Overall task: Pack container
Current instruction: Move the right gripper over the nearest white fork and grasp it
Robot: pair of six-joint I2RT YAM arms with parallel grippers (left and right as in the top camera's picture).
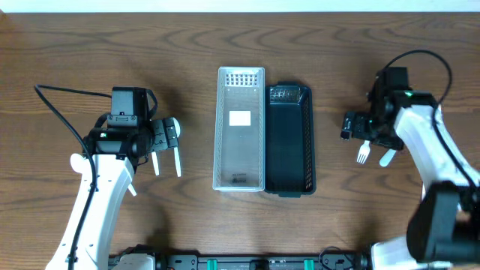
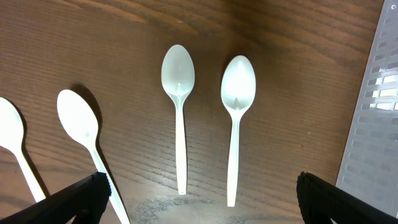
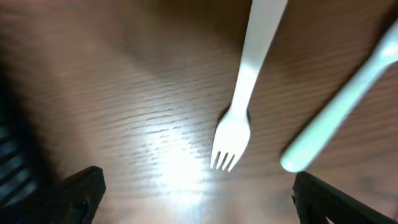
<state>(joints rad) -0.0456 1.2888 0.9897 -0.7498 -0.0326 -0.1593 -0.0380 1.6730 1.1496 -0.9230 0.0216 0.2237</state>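
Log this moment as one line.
left gripper open over spoons | right gripper open over fork | clear bin, black bin empty

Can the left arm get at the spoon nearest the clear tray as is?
Probably yes: the left gripper is open above it, and the spoon lies uncovered on the table between the fingers. A second spoon lies beside it inside the same gap and might get caught too.

Dark wood-grain table [image 1: 75,45] — pale strip [image 1: 240,4] along its far edge.
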